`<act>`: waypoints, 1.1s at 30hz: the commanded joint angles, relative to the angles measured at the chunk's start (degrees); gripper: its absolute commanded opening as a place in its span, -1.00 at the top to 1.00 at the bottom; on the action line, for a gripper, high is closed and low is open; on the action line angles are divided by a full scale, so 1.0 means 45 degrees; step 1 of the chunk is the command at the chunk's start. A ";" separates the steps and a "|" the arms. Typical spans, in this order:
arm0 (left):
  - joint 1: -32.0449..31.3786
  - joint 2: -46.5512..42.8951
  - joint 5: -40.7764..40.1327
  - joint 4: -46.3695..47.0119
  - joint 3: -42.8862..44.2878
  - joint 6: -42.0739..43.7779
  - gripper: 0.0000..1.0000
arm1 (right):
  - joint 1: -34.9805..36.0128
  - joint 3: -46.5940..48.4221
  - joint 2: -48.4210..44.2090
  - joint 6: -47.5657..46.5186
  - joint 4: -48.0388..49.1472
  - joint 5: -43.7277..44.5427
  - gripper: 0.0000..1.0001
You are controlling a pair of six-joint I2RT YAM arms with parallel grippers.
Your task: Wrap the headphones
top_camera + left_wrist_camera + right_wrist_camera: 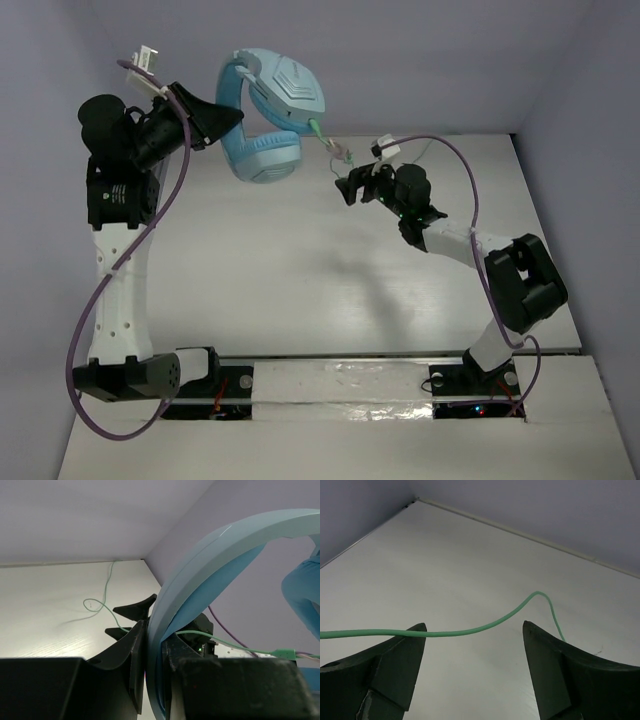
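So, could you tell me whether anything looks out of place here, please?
Nothing is damaged, but the headphones, clamped by the headband in the left gripper, trail their pale-green cable loose and unwrapped across the open right gripper.

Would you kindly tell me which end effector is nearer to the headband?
Left. The left end effector is clamped on the headband; the right end effector is well apart from it, open, with the cable running through its gap.
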 commanded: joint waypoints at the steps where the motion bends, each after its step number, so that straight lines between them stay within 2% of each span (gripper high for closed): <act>1: 0.0010 -0.0757 0.0452 0.1293 -0.0412 -0.0615 1.00 | 0.0119 0.0364 -0.0373 -0.0442 0.0346 -0.0518 -0.67; 3: 0.0010 -0.0874 0.0569 0.1332 -0.1036 -0.0576 1.00 | 0.0236 0.0715 -0.0334 -0.0480 0.0425 -0.1067 -0.65; 5: 0.0010 -0.1031 0.0686 0.1197 -0.1427 -0.0478 1.00 | 0.0528 0.1105 -0.0236 -0.0598 -0.0080 -0.1748 -0.51; 9: 0.0010 -0.1343 0.0766 0.0962 -0.2247 -0.0283 1.00 | 0.0861 0.1516 -0.0177 -0.0754 -0.0219 -0.2609 -0.48; 14: 0.0010 -0.1519 0.0647 0.0200 -0.2405 -0.0321 1.00 | 0.1115 0.1087 -0.0548 -0.0715 0.0190 -0.2513 -0.57; 18: 0.0010 -0.1656 0.0921 0.0395 -0.2251 -0.0829 1.00 | 0.1115 0.2101 0.0446 -0.0793 -0.0786 -0.3233 -0.54; 20: 0.0010 -0.1637 0.0921 0.0376 -0.1997 -0.0907 1.00 | 0.1115 0.2394 0.1011 -0.0384 -0.0689 -0.3664 -0.34; 23: 0.0010 -0.1539 0.0804 0.0589 -0.1528 -0.1121 1.00 | 0.1115 0.2260 0.1209 0.0375 0.0010 -0.4017 0.35; 24: 0.0010 -0.1520 0.0765 0.0823 -0.1527 -0.1606 1.00 | 0.1115 0.2008 0.1229 0.0592 0.0188 -0.4191 0.45; 25: 0.0010 -0.1519 0.0649 0.1521 -0.1565 -0.1901 1.00 | 0.1115 0.1850 0.1229 0.0845 0.0442 -0.4251 0.52; 29: 0.0010 -0.1286 -0.0891 0.2599 -0.1663 -0.3054 1.00 | 0.1269 0.0836 0.1093 0.2405 0.1943 -0.4525 0.57; 32: 0.0010 -0.1071 -0.2511 0.4104 -0.2579 -0.4265 1.00 | 0.1931 0.0229 0.0781 0.3014 0.1851 -0.3884 0.63; 33: 0.0010 -0.0993 -0.3676 0.4280 -0.2910 -0.4364 1.00 | 0.2109 0.0034 0.0683 0.3190 0.1908 -0.3649 0.62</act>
